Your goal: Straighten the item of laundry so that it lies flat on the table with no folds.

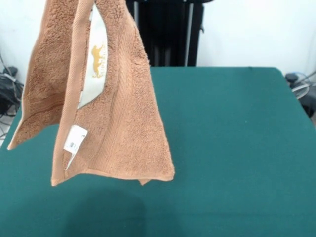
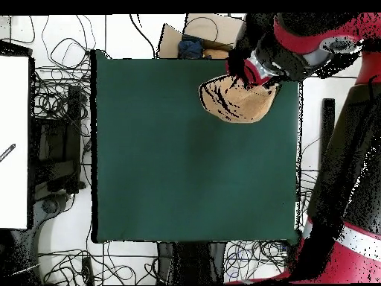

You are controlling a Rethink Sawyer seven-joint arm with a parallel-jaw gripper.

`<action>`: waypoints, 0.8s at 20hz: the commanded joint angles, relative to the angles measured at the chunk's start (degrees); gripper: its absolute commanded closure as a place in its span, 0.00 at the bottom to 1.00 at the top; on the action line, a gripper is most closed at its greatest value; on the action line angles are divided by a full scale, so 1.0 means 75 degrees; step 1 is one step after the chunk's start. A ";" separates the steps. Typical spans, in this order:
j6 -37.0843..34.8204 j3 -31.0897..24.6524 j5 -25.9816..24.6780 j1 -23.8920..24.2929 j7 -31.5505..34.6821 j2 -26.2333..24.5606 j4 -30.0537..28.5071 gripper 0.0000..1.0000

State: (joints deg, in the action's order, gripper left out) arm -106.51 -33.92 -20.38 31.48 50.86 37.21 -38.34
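Note:
The orange-tan terry towel point(image 1: 118, 123) hangs in the air over the left part of the dark green table point(image 1: 237, 148), held from above the picture's top edge. It drapes in vertical folds, and its lower edge hangs well above the table. A small white tag point(image 1: 75, 139) and a larger white label point(image 1: 96, 64) show on it. In the overhead view the towel point(image 2: 237, 103) is a bunched shape under my gripper point(image 2: 253, 74), near the table's point(image 2: 178, 171) top right corner. The gripper is shut on the towel's top, and its fingers are hidden.
The black pedestal point(image 1: 168, 29) stands behind the table. My red and black arm point(image 2: 335, 149) runs along the table's right side in the overhead view. Cables point(image 2: 59, 149) lie around the table. A cardboard box point(image 2: 175, 37) sits beyond the top edge.

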 commanded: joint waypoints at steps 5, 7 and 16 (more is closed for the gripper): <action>-0.0651 -0.0604 -0.0679 -0.0249 -0.2311 -0.0409 0.0557 1.00; -0.0628 -0.0562 -0.0684 -0.0255 -0.2381 -0.0431 0.0603 1.00; -0.0605 -0.0460 -0.0797 -0.0381 -0.2660 -0.0689 0.1052 1.00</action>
State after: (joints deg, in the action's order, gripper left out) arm -107.98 -33.99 -22.51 30.96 41.41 32.56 -30.03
